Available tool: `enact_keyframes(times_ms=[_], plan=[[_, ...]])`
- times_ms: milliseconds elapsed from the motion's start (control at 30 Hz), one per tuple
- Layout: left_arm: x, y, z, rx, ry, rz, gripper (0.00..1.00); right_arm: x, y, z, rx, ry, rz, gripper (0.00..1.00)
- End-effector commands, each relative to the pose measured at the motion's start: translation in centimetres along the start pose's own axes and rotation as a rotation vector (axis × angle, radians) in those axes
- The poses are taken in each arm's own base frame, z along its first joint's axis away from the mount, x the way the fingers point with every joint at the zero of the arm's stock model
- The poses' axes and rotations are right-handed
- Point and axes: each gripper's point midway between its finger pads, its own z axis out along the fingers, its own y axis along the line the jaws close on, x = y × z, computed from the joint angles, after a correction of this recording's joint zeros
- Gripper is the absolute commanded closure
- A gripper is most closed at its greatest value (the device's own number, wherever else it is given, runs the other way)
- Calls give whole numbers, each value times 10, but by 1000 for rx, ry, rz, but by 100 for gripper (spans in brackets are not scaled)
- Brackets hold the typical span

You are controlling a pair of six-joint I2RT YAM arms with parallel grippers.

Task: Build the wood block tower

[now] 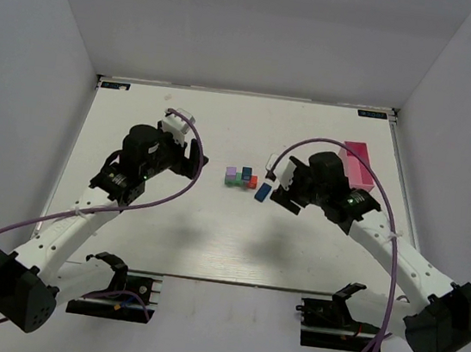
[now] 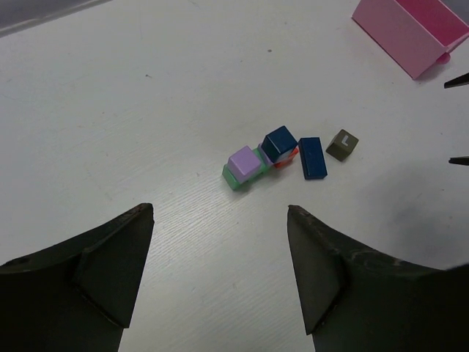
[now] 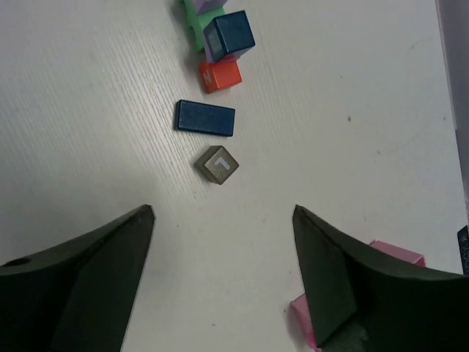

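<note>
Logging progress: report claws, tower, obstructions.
Left claw open, right claw open, both empty. Tower low cluster; blue brick, grey cube loose alongside. Pink box apart, not blocking.

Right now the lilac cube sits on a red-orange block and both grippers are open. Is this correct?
Not quite. The left wrist view shows the lilac cube sitting on a green block, not a red-orange one. The left gripper and right gripper are indeed open.
</note>
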Motion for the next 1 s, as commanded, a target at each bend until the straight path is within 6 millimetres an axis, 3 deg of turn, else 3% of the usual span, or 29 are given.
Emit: enact_keyframes(times_ms=[0,33,67,100,167,200,233,300,333,367,400,500,567,600,633,667,733,767,833,867,933,967], plan=[[7,-10,8,75,14,14,19,-11,-9,-3,56,-106,3,26],[7,-15,11,105,20,13,24,-10,-6,-2,46,-109,-2,36],[19,-16,16,120,61,16,31,-5,-7,-1,42,-105,4,56],[13,-25,18,164,64,18,50,-3,-4,2,29,-107,4,66],[9,-38,21,228,82,51,63,5,-12,5,51,-80,36,77],[12,-50,22,305,100,43,75,8,-23,6,90,-66,113,83],[12,-54,21,327,101,42,78,11,-29,9,113,-57,143,84],[1,-71,22,405,70,58,78,23,-47,9,192,-10,248,81],[4,-72,29,417,82,53,73,37,-59,5,254,39,286,77],[-3,-84,30,451,72,74,70,35,-66,2,275,37,314,75],[-3,-88,33,463,82,75,64,44,-83,-10,367,59,419,66],[0,-113,50,522,125,85,53,39,-95,-30,406,6,535,60],[-5,-126,63,526,132,112,47,30,-88,-33,350,-28,572,64],[17,-141,74,544,205,115,45,22,-92,-41,351,-66,609,65],[23,-147,81,539,230,121,45,24,-90,-44,341,-61,627,77],[20,-150,90,514,231,144,44,24,-90,-47,342,-69,636,83],[44,-167,109,508,306,178,42,27,-94,-54,374,-74,661,96],[52,-167,117,472,330,192,35,30,-96,-56,385,-74,663,96],[60,-180,128,458,355,218,34,32,-100,-65,412,-85,666,96],[79,-174,139,428,403,233,33,31,-99,-66,410,-90,664,98],[84,-182,148,417,407,264,31,27,-105,-77,447,-122,657,98],[98,-185,155,405,434,277,29,27,-106,-83,469,-135,654,98]])
